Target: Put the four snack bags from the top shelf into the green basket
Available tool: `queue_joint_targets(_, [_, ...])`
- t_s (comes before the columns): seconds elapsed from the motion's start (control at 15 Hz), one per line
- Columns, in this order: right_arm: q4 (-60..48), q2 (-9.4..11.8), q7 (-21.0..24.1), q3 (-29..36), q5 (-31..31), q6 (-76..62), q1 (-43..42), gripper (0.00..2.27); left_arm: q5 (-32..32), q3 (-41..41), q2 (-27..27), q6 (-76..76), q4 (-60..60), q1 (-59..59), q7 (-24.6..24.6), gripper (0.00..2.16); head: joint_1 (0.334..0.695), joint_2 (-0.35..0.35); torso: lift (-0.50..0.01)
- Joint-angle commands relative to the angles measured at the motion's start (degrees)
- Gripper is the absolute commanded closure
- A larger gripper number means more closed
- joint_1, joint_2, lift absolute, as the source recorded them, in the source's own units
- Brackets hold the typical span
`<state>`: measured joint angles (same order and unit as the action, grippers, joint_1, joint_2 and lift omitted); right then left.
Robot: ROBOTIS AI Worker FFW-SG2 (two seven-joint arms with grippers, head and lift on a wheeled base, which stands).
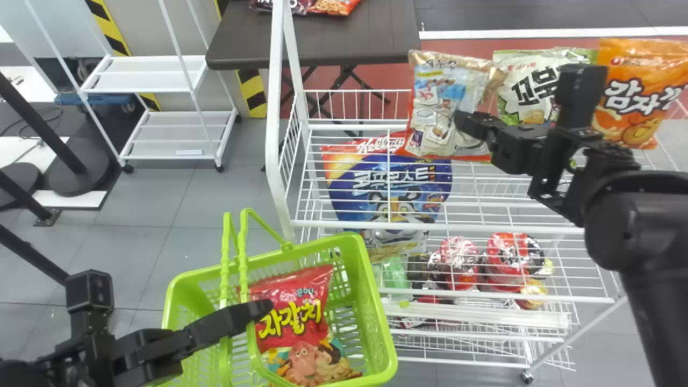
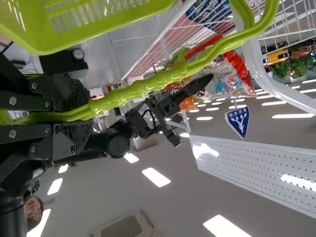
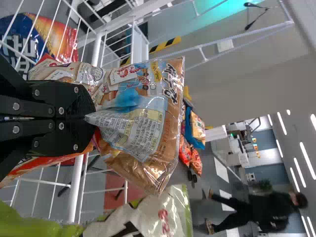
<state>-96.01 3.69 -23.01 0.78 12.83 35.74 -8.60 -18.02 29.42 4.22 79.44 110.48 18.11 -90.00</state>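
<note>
Likely working on bag two of four, with red bag (image 1: 290,301) in green basket (image 1: 384,338) | pinching brown bag (image 3: 143,113) in closed right gripper (image 3: 91,117) at top shelf (image 1: 484,228) | clamping handle (image 2: 140,88) in closed left gripper (image 2: 84,111) | needing lift clear, then basketward carry

A: ok, the basket (image 1: 371,301) looks like smooth plastic, and its handle (image 2: 133,90) is proper glossy – nice long highlights on it.
B: yep. The tan bag (image 3: 170,123) looks like thin shiny plastic film, super crinkly, and the red bag (image 1: 314,279) has that same gloss.
A: rack (image 1: 276,107) looks like smooth metal wire and posts to me.
B: same here – tabletop (image 1: 322,37) looks pretty matt though.
</note>
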Motion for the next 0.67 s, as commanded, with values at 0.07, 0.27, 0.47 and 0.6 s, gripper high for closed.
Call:
queue_joint_targets(0.07, [-15.8,0.2,-1.1,1.4,6.1,9.7,9.7,2.25,0.0,-0.1,0.0,0.0,-0.2,-0.2,-0.6,2.15,0.695,0.071,0.000])
queue_joint_targets(0.27, [-24.5,0.2,-2.2,-0.7,12.2,19.8,14.7,2.25,0.0,-0.2,-0.1,0.0,-0.2,-0.3,-0.6,2.15,0.695,0.121,0.000])
queue_joint_targets(0.47, [-26.2,0.2,-3.5,-5.4,15.1,24.3,15.6,2.25,0.0,-0.2,0.0,0.2,-0.1,-0.3,-0.6,2.15,0.695,0.196,0.000])
queue_joint_targets(0.6, [-25.5,0.1,-3.4,-8.9,15.0,26.8,14.4,2.25,-0.1,-0.2,0.0,0.2,-0.1,-0.2,-0.6,2.15,0.695,0.280,0.000])
